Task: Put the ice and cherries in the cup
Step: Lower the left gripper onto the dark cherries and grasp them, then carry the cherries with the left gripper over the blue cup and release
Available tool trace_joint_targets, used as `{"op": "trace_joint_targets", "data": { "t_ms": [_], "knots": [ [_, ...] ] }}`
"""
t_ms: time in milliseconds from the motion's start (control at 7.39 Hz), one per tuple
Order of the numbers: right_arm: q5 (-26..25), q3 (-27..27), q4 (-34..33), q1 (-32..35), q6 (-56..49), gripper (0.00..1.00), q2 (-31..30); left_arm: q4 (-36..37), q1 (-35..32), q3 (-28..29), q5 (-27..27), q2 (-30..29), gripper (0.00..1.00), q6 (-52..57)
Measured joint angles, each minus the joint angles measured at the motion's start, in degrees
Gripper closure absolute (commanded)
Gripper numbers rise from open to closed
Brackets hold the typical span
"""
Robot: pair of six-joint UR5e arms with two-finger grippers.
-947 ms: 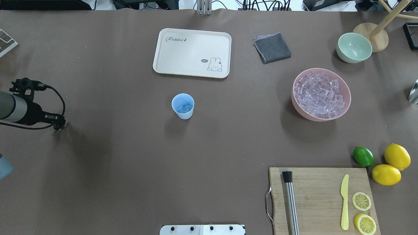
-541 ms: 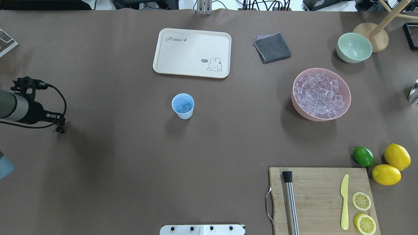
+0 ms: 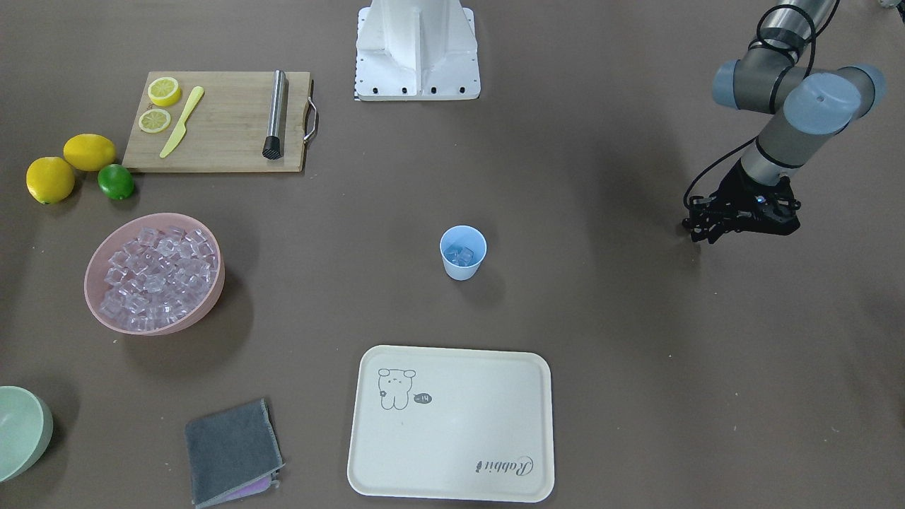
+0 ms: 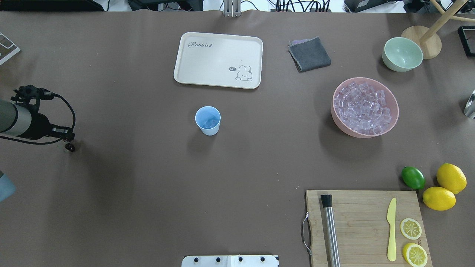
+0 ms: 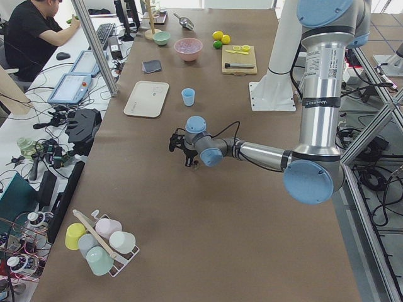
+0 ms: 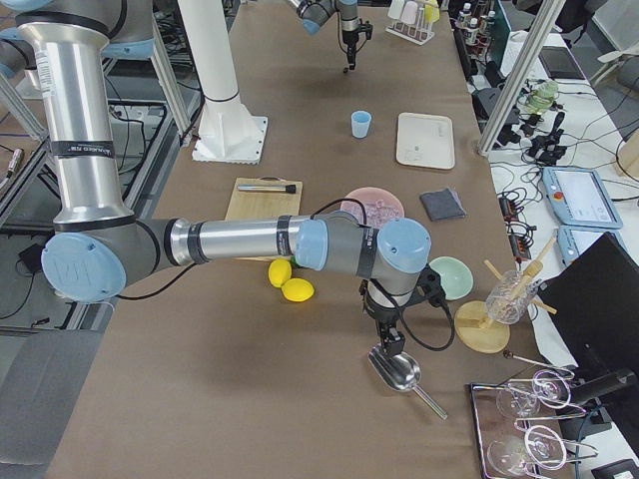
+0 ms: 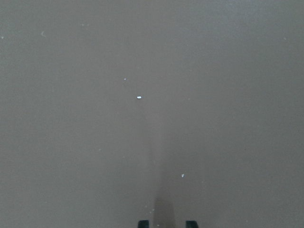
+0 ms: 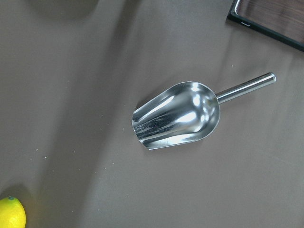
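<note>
Across the brown tabletop (image 4: 148, 193) the working things lie well apart, so each arm has its own half to work in. At the robot's far right, the right arm (image 6: 240, 241) reaches out with its end effector (image 6: 392, 339) hanging over the steel scoop. Whether that end effector is released or clenched I cannot tell, as no finger shows in its own wrist view.

At the opposite end, the left arm (image 4: 16, 120) stretches low, its end effector (image 4: 68, 140) pointing down close to the tabletop. Its wrist view shows the two fingertips (image 7: 143, 223) apart with only bare tabletop between them, but it is partly closed and may be grasping something.

The pink bowl (image 4: 345, 128) holds the heaped spare ice, away from the centre. The scoop (image 8: 175, 116) lies hollow side up, which would suit a tool laid aside.

The cup (image 4: 209, 129) stands upright near the middle, on the robot's side of the cream tray (image 4: 193, 74). Its mouth is open to receive from either arm. A few cubes of ice (image 4: 210, 121) lie in its bottom, so that half of the task looks done.

The cherries (image 4: 69, 148) show as a small dark blob just beside the left fingertips, well apart from the cup. Whether they touch the fingers is too small to tell. Picking them up seems to be the step in hand.
</note>
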Motion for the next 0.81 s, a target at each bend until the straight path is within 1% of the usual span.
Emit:
{"op": "trace_joint_targets", "data": {
  "t_ms": [135,271,406,676,812],
  "knots": [
    [0.0,0.1,0.0,0.0,0.0,0.00,0.0,4.3,-1.2,-1.8,-1.8,-2.0,0.64,0.0],
    [0.0,0.3,0.0,0.0,0.0,0.00,0.0,10.8,-2.6,-3.7,-3.4,-6.0,0.64,0.0],
    [0.0,0.4,0.0,-0.1,0.0,0.00,0.1,18.1,-3.3,-4.8,-4.1,-11.8,0.64,-0.3],
    [-0.1,0.3,0.0,-0.1,0.0,0.00,0.4,33.4,-3.3,-5.2,-4.1,-26.6,0.64,-3.5],
    [-0.1,0.3,0.0,-0.1,0.0,0.00,0.5,37.1,-2.7,-4.8,-4.0,-32.8,0.64,-6.6]
  ]
}}
